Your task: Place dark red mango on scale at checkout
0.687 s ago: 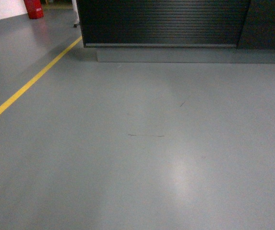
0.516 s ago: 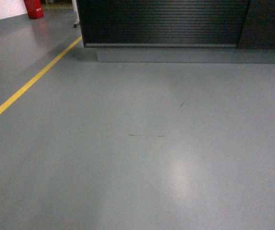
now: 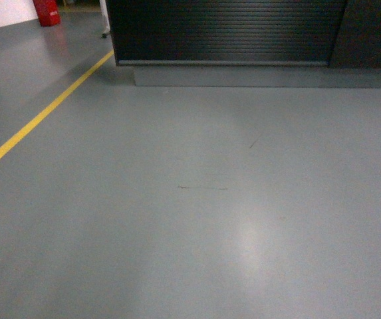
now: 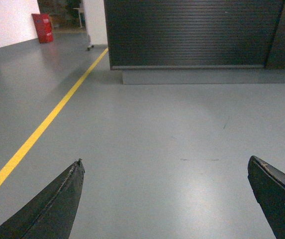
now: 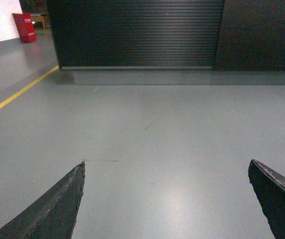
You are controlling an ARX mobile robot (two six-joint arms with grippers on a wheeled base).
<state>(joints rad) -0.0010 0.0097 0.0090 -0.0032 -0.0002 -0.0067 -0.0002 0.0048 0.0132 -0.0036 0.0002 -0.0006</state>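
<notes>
The checkout (image 3: 223, 30) shows only as a black, horizontally ribbed front panel across the top of the head view; it also fills the top of the left wrist view as the checkout (image 4: 192, 32) and of the right wrist view as the checkout (image 5: 137, 32). Its top is out of frame. The dark red mango and the scale are out of view. My left gripper (image 4: 165, 164) is open with only grey floor between its dark fingers. My right gripper (image 5: 166, 167) is open too, with nothing in it. Neither gripper appears in the head view.
A grey plinth (image 3: 243, 75) runs along the counter's foot. A yellow floor line (image 3: 40, 118) slants from the counter's left corner toward the near left. A red object (image 3: 46, 12) stands far left by a white wall. Grey floor (image 3: 197, 219) lies between me and the counter.
</notes>
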